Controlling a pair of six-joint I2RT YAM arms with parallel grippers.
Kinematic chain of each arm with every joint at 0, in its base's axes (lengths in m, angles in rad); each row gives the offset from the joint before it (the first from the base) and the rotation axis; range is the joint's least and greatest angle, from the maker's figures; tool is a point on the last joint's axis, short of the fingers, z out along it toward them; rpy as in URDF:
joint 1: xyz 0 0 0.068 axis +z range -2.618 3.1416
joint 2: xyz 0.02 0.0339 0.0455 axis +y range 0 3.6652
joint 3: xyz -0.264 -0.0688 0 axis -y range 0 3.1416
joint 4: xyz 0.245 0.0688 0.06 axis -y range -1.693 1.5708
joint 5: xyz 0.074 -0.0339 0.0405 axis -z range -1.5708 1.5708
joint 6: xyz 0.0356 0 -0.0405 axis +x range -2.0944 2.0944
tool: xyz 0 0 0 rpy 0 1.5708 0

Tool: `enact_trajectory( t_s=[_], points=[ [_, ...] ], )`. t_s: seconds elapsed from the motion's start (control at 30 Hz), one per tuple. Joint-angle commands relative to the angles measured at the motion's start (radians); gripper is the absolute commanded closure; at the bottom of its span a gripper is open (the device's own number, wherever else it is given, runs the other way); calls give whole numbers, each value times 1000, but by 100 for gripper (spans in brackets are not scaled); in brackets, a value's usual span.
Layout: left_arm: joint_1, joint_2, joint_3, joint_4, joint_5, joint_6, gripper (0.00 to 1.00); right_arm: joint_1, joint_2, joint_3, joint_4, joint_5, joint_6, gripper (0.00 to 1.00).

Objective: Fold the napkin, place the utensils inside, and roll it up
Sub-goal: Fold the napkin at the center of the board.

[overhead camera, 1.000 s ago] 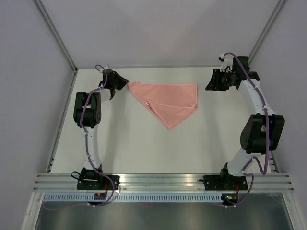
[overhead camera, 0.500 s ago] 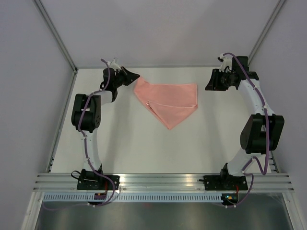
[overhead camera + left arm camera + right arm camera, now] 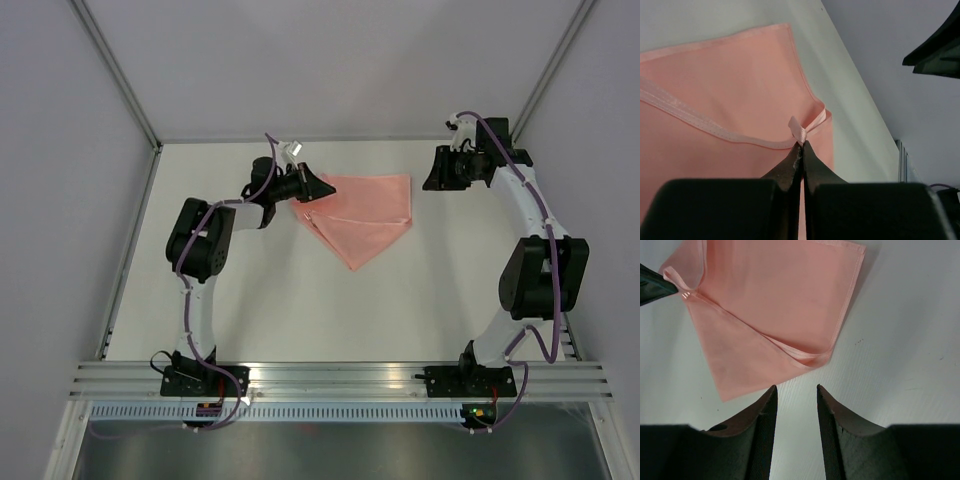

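The salmon-pink napkin [image 3: 365, 215] lies folded into a triangle at the back middle of the table, its point toward the arms. My left gripper [image 3: 322, 190] is shut on the napkin's left corner and holds that corner lifted over the cloth. In the left wrist view the hem [image 3: 799, 131] is pinched at the closed tips of the left gripper [image 3: 801, 145]. My right gripper [image 3: 430, 172] is open and empty, just right of the napkin. In the right wrist view the right gripper [image 3: 796, 389] hovers off the napkin's [image 3: 775, 305] folded edge. The fork's tines show at the left end of the napkin's folded edge.
The white table [image 3: 300, 300] is bounded by grey walls at the back and sides. An aluminium rail [image 3: 340, 378] runs along the near edge, where both arm bases stand. The left gripper's tip [image 3: 655, 287] shows at the left of the right wrist view.
My left gripper has moved right from the table's back left, carrying the napkin's left corner over the cloth. The right gripper has shifted only slightly.
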Motion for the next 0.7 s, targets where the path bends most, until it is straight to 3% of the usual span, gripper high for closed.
enact_trajectory(
  t_s=[0.0, 0.67],
  points=[
    [-37, -81, -23, 13, 53, 121, 98, 9, 6, 19, 4, 13, -8, 57],
    [-140, -120, -112, -115, 161, 270, 98, 32, 6, 8, 10, 41, -8, 57]
  ],
)
